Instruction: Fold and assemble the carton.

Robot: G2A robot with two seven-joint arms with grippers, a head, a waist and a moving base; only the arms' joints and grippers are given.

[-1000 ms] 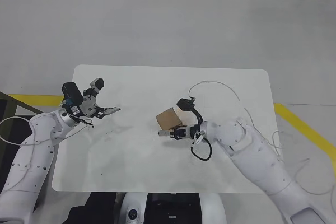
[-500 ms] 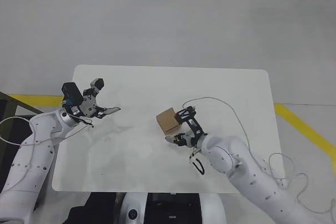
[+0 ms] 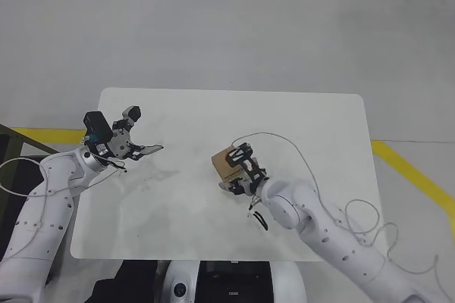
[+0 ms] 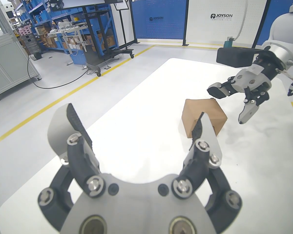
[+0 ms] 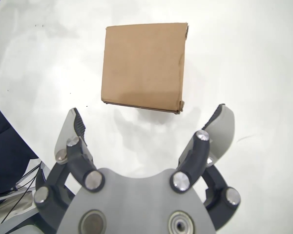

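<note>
Your right gripper point(image 5: 148, 109) has its jaws spread wide, and they grip nothing. The carton point(image 5: 144, 66) lies straight ahead of those jaws on the white table point(image 5: 234, 37). It is a closed brown box with one broad face turned up toward the wrist camera. Its nearest edge sits about level with the fingertips point(image 5: 75, 116), centred in the gap between them, and the rest of the box reaches away beyond the tips. Neither finger clasps a side of it.

From the left wrist you see one right finger hanging over the carton's upper far corner. The other points down just beside the box, on the side away from your left arm. You cannot tell from these views whether either finger touches the cardboard. Along one side edge of the carton the seam looks slightly ragged, with a small lip at the corner nearest the right jaws.

Your left gripper point(image 4: 136, 112) is likewise spread wide with nothing in it. It hangs above the table, well apart from the carton. The box stands out in front of its jaws, off toward one fingertip, which overlaps the box in the left wrist view. From above, the two grippers are well apart, with the carton close against the right one.
</note>
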